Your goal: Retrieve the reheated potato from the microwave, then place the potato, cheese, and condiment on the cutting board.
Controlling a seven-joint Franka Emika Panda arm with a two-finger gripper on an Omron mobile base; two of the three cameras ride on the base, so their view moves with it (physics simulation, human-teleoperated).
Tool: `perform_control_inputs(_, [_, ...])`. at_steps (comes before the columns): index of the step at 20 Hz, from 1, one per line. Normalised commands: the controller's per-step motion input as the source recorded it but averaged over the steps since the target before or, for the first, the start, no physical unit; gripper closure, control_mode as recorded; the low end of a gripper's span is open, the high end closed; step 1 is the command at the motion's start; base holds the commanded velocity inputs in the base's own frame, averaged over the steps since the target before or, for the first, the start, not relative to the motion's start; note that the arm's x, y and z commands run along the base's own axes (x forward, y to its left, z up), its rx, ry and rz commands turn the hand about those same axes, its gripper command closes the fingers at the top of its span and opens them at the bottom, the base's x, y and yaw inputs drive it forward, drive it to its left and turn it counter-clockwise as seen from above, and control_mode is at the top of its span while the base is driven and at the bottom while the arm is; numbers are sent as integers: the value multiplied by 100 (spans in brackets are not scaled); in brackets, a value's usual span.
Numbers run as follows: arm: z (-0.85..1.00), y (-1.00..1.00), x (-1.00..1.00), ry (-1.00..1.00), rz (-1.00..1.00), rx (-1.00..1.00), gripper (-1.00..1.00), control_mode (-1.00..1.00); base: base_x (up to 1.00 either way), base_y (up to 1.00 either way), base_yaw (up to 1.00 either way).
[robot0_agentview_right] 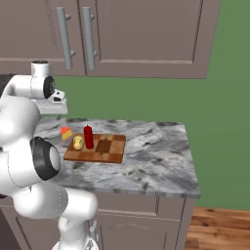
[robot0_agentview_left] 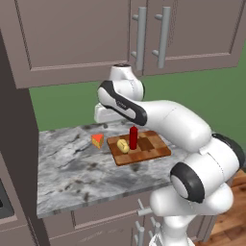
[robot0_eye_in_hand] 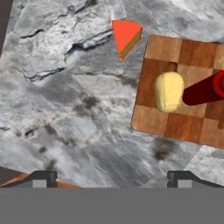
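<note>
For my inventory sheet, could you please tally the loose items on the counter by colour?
Pale yellow: 1, the potato
Red: 1, the condiment
Orange: 1, the cheese
Brown checkered wood: 1, the cutting board
Total: 4

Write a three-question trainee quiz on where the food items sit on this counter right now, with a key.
1. True or false: the cheese lies on the cutting board.
2. Which stands upright on the board? A) the potato B) the condiment C) the cheese
3. Fill in: the gripper hangs over the grey counter with its jaws ____.

Key: 1. False; it lies on the counter, just off the board's corner. 2. B. 3. Open, holding nothing.
</note>
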Motion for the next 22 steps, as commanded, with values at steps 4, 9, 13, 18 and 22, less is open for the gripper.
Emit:
perform_control_inputs(4, [-31,17,39,0,-17,0,-100,-100,0,0,0])
perform_control_inputs(9, [-33,10,17,-5,-16,-1,-100,-100,0,0,0])
perform_control_inputs(13, [-35,3,15,-1,-17,-2,-100,-100,0,0,0])
perform_control_inputs(18, [-33,2,30,0,-18,-2,-100,-100,0,0,0])
perform_control_inputs(22, [-24,23,30,0,-16,0,-100,-100,0,0,0])
